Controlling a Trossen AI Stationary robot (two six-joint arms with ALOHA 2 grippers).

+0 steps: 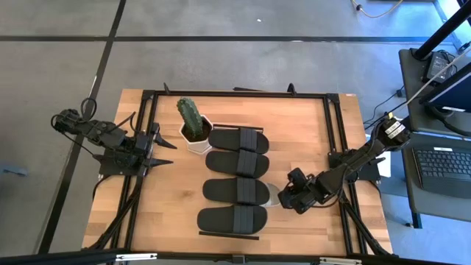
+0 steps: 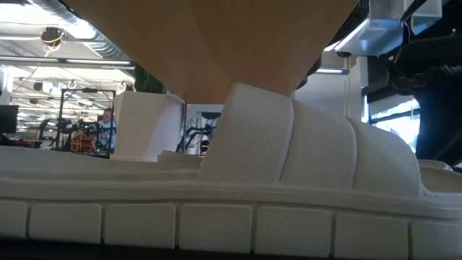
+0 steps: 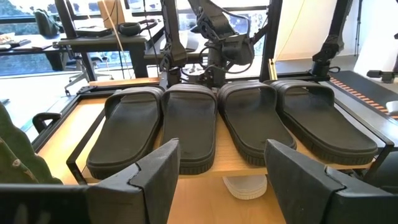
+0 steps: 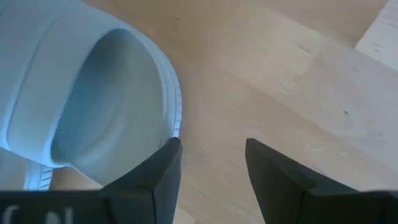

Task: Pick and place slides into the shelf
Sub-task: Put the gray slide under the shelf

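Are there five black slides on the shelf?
No, only four black slides lie side by side on the shelf.

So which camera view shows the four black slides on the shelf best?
The high view: the four black slides lie side by side, whole, on the shelf. The left wrist view shows them end-on only. The low and right wrist views show only a pale slide.

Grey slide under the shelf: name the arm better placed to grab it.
Right. The right gripper hangs open beside the grey slide, whose strap shows in its wrist view. The left gripper waits open at the far side of the shelf, beyond the black slides.
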